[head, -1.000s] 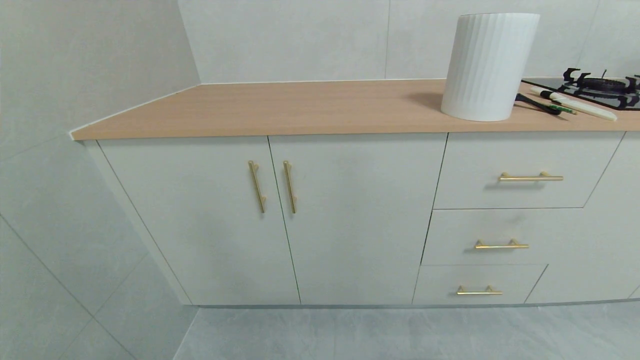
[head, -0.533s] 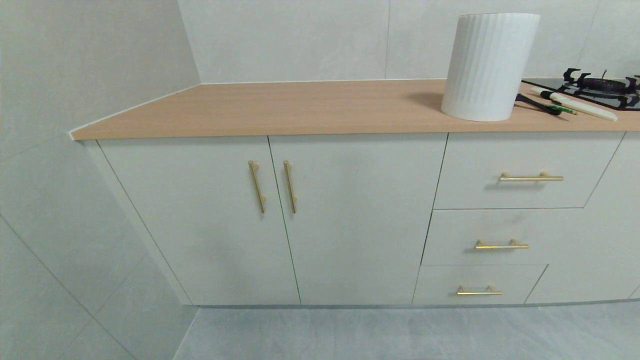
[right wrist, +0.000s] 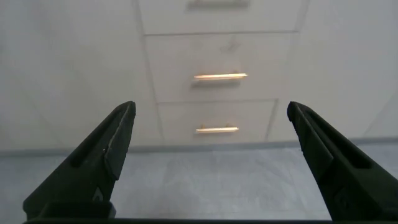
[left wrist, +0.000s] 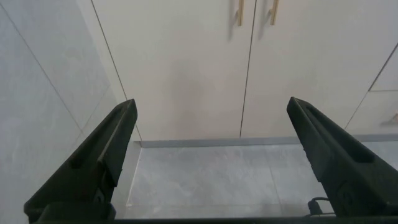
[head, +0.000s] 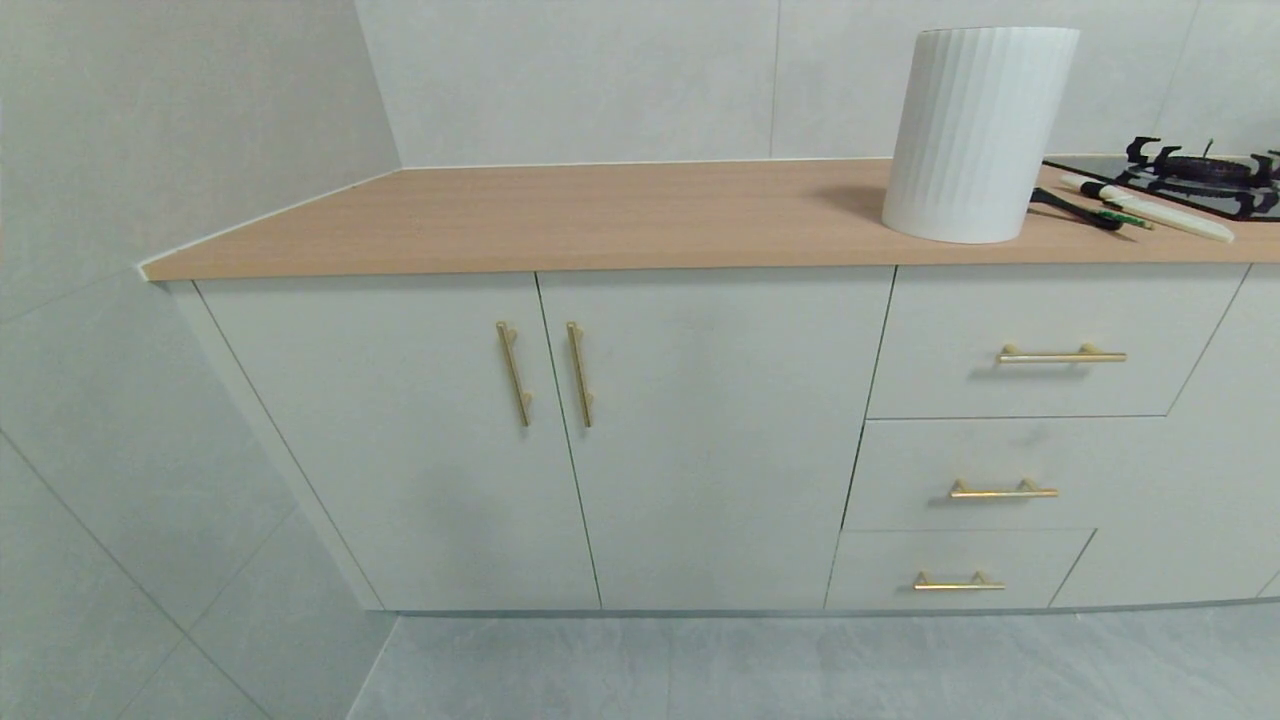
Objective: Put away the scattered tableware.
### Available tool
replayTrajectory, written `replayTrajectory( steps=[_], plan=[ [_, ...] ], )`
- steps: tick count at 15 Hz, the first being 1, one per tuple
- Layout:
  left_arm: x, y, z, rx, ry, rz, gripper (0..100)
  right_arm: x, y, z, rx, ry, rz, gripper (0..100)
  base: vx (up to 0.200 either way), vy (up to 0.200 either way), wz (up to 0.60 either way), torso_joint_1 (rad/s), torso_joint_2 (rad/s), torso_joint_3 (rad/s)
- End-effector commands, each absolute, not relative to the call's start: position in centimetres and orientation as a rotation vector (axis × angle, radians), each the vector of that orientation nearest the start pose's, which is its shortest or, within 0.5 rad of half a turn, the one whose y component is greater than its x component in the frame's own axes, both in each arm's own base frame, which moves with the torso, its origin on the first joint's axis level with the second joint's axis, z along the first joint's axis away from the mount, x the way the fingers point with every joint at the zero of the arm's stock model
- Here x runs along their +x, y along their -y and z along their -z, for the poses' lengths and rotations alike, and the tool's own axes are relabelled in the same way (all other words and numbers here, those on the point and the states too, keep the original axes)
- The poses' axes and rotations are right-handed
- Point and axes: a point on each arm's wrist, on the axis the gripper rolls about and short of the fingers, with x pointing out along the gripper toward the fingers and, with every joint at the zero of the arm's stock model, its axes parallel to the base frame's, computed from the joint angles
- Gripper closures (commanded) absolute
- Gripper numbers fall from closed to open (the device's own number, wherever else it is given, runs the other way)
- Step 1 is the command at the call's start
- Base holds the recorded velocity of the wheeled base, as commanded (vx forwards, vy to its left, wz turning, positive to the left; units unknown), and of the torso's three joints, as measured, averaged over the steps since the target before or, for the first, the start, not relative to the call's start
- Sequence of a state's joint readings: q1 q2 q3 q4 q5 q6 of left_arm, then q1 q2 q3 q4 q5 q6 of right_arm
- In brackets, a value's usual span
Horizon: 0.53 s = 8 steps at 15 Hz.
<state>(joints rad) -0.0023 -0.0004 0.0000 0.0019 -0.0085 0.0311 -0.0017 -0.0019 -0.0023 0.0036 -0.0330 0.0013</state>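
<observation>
**Both claws spread and empty, tableware at the bench's far right end**

The left gripper (left wrist: 211, 155) has its two dark fingers spread wide with nothing between them. It hangs low in front of the cabinet doors (left wrist: 186, 68), above the grey tiled floor (left wrist: 211, 174). The right gripper (right wrist: 211, 155) is spread just as wide and also holds nothing. It faces the drawers (right wrist: 217, 62), whose brass bar handles (right wrist: 220, 77) lie level, one under another.

In the head view, the two doors (head: 560, 440) stand shut under the left half of the wooden bench (head: 600, 215). Their upright brass handles are side by side at the seam. Three shut drawers (head: 1000, 440) are stacked to the right of them.

The tableware lies loose on the bench near its right end, close to the front edge:
- A white utensil (head: 1160, 212), long and slim, with a dark band near its far end, lies slantwise towards the front edge.
- A dark utensil (head: 1076, 208), thin and black, lies just beside it on the left and almost parallel to it.
- A green stick (head: 1128, 216) lies between the two; whether it touches either cannot be told, nor what kind of piece it is.

A tall ribbed white holder (head: 975, 135) stands upright just left of them, near the dark utensil's end. A black hob (head: 1195, 170) sits behind them at the bench's back right.
</observation>
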Motion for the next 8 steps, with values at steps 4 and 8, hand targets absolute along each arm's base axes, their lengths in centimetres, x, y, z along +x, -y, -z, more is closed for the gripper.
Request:
replayTrajectory(
  steps=[4, 8],
  plan=[
    [-2.28, 0.01, -7.53, 0.005, -0.002, 0.009, 0, -2.28, 0.02, -7.56, 0.003, 0.002, 0.011, 0, 0.0, 0.0, 0.0, 0.0, 0.0, 0.0],
    [-2.28, 0.01, -7.53, 0.006, -0.002, 0.009, 0, -2.27, 0.02, -7.58, 0.008, 0.002, 0.012, 0, 0.0, 0.0, 0.0, 0.0, 0.0, 0.0]
  ],
)
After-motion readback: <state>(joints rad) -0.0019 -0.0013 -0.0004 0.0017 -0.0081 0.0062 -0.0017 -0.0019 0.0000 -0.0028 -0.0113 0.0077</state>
